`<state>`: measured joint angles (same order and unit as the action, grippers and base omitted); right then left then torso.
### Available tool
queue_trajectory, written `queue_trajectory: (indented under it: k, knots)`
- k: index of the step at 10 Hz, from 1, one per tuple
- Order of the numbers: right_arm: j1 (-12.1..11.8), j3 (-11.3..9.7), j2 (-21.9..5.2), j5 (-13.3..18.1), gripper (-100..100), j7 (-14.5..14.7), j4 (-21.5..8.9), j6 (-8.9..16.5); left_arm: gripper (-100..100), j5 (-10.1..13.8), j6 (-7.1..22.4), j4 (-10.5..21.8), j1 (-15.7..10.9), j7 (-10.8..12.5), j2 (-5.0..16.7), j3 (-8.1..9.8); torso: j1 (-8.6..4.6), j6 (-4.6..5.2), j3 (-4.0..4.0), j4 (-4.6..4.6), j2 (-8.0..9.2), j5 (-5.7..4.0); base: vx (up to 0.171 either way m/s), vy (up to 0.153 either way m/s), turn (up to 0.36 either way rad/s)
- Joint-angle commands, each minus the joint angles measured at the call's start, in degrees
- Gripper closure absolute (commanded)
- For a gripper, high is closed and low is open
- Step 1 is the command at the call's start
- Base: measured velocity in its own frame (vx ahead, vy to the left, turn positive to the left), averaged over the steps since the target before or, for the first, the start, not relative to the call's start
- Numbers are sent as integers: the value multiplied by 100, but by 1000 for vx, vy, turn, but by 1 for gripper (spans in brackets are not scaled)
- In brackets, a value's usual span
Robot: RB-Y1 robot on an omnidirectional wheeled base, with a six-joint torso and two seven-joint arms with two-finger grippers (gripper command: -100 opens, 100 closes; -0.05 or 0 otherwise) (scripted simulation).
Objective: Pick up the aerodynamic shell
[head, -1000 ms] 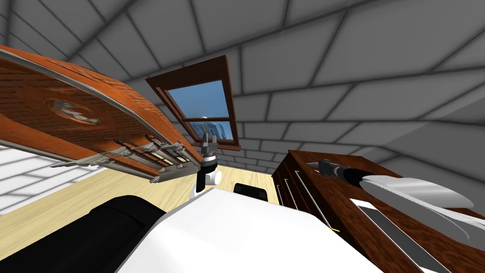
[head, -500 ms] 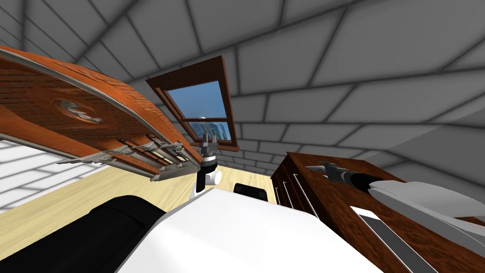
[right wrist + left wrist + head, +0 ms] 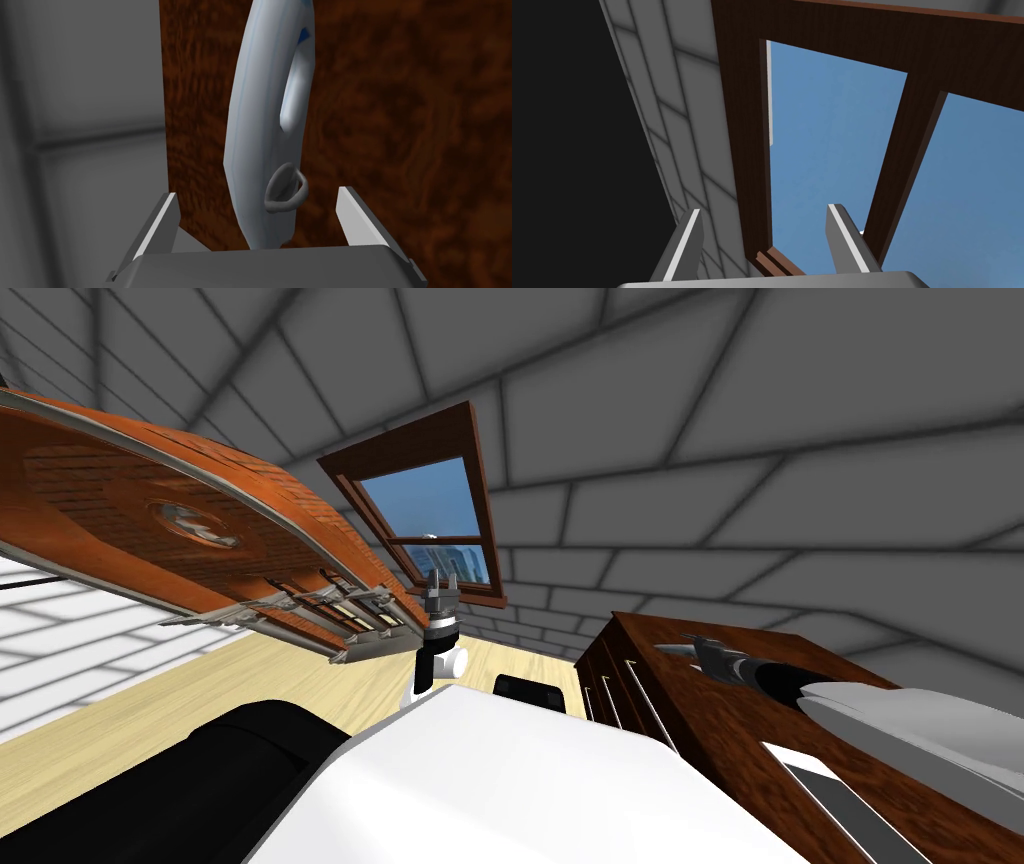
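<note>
Right gripper, in the head view, reaches out low over the top of a brown wooden dresser, its dark wrist and pale forearm trailing back behind it. Whether its fingers are apart cannot be told from this view. The dresser's front, with thin pale handles, faces away to the gripper's left. The left gripper stands upright ahead of the chest, well apart from the right one and off the dresser altogether, fingertips pointing up.

From the left wrist view, the left gripper has its 2 fingers spread wide, with nothing between them.

From the right wrist view, the right gripper is also spread, its 2 fingers standing clear on either side of the aerodynamic shell. The shell is a long, smooth, white body with a pale blue tint, lying on the dresser top and stretching away from the gripper. Its near end sits between the fingers, close to the gripper's body, touching neither finger. A small grey loop sticks out of the shell near that end, toward 1 finger. The dresser's edge runs just beyond the other finger, with a grey wall past it.
</note>
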<state>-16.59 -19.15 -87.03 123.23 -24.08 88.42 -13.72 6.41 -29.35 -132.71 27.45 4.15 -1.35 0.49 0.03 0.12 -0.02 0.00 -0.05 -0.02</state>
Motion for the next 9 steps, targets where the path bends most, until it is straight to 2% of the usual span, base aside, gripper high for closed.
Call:
queue_trajectory:
  k: [1,2,3,4,5,6,7,8,9]
  knots:
    - [-78,-99,-45,-286,-100,227,-140,196,0,0,0,0,0,0,0,0,0,0,0,0,0,0,8,24,72]
    - [-78,-99,-45,-350,-100,227,-140,196,0,0,0,0,0,0,0,0,0,-1,0,0,1,0,5,18,56]
    - [-191,-156,-109,-557,-100,391,-238,379,0,0,0,0,0,0,0,0,-2,0,1,0,2,0,7,19,103]
    - [-191,-156,-109,-623,-100,391,-238,379,0,0,0,0,0,0,0,0,-2,-1,1,0,2,0,6,13,47]
    - [-303,-214,-172,-822,-100,555,-336,561,0,0,0,0,0,0,0,0,-4,1,2,1,3,0,9,18,100]
    - [-303,-214,-172,-896,-100,555,-336,561,0,0,0,0,0,0,0,0,-3,-2,1,0,1,-1,8,16,47]
    - [-416,-271,-236,-1080,-100,719,-434,743,0,0,0,0,0,0,0,0,-3,1,1,1,2,0,7,20,90]
    - [-416,-271,-236,-1170,-100,719,-434,743,0,0,0,0,0,0,0,0,-3,-1,1,0,2,0,7,15,42]
    - [-528,-328,-300,-1344,-100,883,-532,925,0,0,0,0,0,0,0,0,-4,0,1,1,2,-1,11,19,88]
